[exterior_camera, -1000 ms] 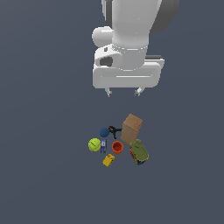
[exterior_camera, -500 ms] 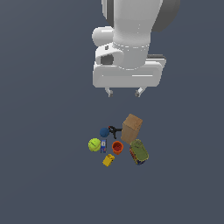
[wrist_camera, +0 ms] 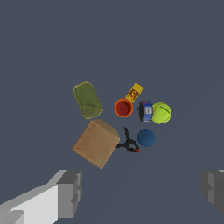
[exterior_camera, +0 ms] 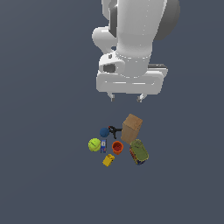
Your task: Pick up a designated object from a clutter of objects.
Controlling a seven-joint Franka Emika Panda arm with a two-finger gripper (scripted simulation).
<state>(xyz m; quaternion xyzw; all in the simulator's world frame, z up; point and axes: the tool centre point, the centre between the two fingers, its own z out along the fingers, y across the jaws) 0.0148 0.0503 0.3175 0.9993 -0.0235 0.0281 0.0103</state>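
Note:
The designated object is a plain tan-brown box (exterior_camera: 131, 128) (wrist_camera: 96, 142), standing upright at the exterior view's right side of the clutter. Around it lie a green oblong can (exterior_camera: 138, 151) (wrist_camera: 87, 100), an orange cup (exterior_camera: 117, 147) (wrist_camera: 123, 107), a black clamp (exterior_camera: 113, 130) (wrist_camera: 128, 143), a blue ball (exterior_camera: 104, 132) (wrist_camera: 146, 137), a small blue can (exterior_camera: 103, 146) (wrist_camera: 145, 110), a yellow-green ball (exterior_camera: 94, 145) (wrist_camera: 161, 113) and a yellow block (exterior_camera: 108, 160) (wrist_camera: 134, 92). My gripper (exterior_camera: 126, 97) (wrist_camera: 142, 190) hangs well above the group, open, with nothing between its fingers (wrist_camera: 70, 193).
The clutter sits on a flat dark grey surface (exterior_camera: 43, 175) that stretches out on all sides. The white arm (exterior_camera: 131, 39) fills the upper part of the exterior view.
The gripper has drifted slightly toward the exterior view's right. None of the objects has moved.

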